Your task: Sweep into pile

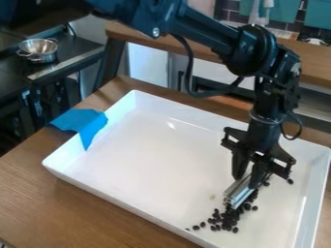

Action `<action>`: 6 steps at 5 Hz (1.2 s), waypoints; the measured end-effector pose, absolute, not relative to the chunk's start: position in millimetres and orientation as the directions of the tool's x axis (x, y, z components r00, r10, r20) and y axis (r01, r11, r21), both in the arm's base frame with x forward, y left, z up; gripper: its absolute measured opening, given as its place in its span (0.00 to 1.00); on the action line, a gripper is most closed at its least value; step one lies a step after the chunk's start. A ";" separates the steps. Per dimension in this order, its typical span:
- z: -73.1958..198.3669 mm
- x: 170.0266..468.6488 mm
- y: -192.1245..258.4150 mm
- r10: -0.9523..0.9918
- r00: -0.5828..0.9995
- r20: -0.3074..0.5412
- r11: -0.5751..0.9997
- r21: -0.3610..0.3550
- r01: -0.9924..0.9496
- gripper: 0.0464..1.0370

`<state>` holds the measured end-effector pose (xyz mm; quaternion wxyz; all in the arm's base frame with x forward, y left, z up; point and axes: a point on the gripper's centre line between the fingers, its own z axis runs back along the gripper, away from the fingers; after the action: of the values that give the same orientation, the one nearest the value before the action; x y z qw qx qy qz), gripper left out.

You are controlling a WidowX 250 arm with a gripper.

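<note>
Gripping metal bar [241,192] in pincer [248,181] | long axis slants down-left | end at dark beans [227,219]

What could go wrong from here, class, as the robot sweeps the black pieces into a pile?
The metal tool sits at a slant in the gripper, so it might twist or slip when pushed. Some black pieces lie close to the near wall of the white tray, where they could get pinned. Outlying pieces beside the gripper might be missed or scattered.
</note>
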<state>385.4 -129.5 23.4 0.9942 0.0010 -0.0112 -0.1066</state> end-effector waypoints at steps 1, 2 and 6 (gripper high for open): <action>52.5 395.9 -98.1 -0.168 0.983 0.072 0.985 -0.033 0.171 0.28; 56.7 400.0 -57.7 -0.105 0.993 0.053 0.993 -0.042 0.108 0.28; 12.6 423.4 -37.2 -0.049 0.999 0.004 0.994 0.102 0.048 0.28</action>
<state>423.4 -37.2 12.6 0.9984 0.0511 -0.0033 -0.0242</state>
